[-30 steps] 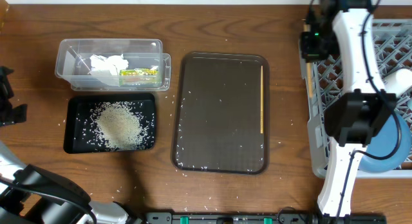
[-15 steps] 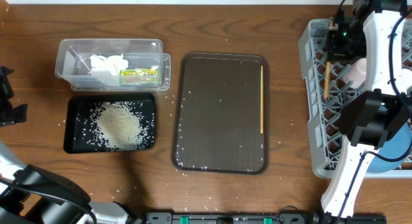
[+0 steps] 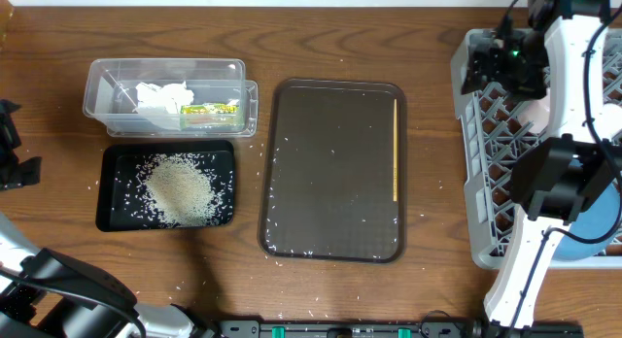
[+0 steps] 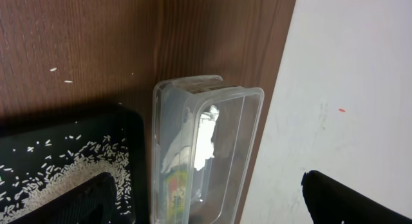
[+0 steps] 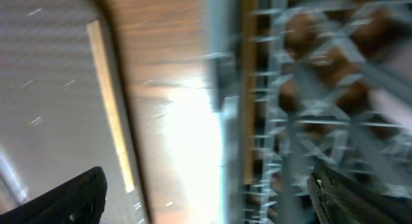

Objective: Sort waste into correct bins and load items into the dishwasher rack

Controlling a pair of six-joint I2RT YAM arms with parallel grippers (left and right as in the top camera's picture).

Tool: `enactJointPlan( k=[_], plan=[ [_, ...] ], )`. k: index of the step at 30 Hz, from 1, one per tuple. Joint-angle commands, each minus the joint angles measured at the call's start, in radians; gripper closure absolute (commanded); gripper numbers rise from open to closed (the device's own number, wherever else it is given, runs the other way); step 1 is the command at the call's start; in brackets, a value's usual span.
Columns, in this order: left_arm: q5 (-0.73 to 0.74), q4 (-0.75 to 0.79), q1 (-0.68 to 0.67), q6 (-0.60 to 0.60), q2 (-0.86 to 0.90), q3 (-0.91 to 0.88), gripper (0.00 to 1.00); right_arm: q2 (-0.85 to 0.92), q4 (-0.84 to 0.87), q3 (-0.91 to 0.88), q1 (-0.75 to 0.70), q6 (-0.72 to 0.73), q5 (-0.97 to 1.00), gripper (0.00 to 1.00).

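Overhead view: one chopstick point(image 3: 395, 149) lies along the brown tray's point(image 3: 292, 183) right edge, well apart from the dishwasher rack point(image 3: 476, 183).
Right jaws: spread wide, empty, above the rack's tray-side far corner; a blurred stick point(image 5: 248, 102) lies there.
Left jaws: wide, empty, at the table's left edge.
Advice: pinch the chopstick mid-length, crosswise, lifting level.
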Motion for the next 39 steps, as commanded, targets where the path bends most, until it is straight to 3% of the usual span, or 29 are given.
enactJointPlan(
  k=[1,9,15,16,20,22,28,39],
  plan=[
    [0.01,-0.002,0.002,0.01,-0.003,0.002,0.05,-0.01,-0.011,0.005,0.056,-0.061,-0.151,0.02],
    [0.009,-0.002,0.002,0.01,-0.003,0.002,0.05,-0.01,-0.008,0.005,0.199,0.014,-0.146,0.02],
    [0.01,-0.002,0.002,0.01,-0.003,0.002,0.05,-0.01,0.024,0.003,0.325,0.192,0.002,0.02],
    [0.009,-0.002,0.002,0.01,-0.003,0.002,0.05,-0.01,0.034,-0.001,0.348,0.217,0.028,0.06],
    [0.009,-0.002,0.002,0.01,-0.003,0.002,0.05,-0.01,0.062,-0.041,0.431,0.32,0.15,0.43],
    [0.009,-0.002,0.002,0.01,-0.003,0.002,0.05,-0.01,0.085,-0.087,0.473,0.383,0.226,0.5],
    [0.01,-0.002,0.002,0.01,-0.003,0.002,0.05,-0.01,0.195,-0.233,0.539,0.445,0.314,0.5],
    [0.009,-0.002,0.002,0.01,-0.003,0.002,0.05,-0.01,0.351,-0.409,0.5,0.484,0.285,0.51]
  ],
)
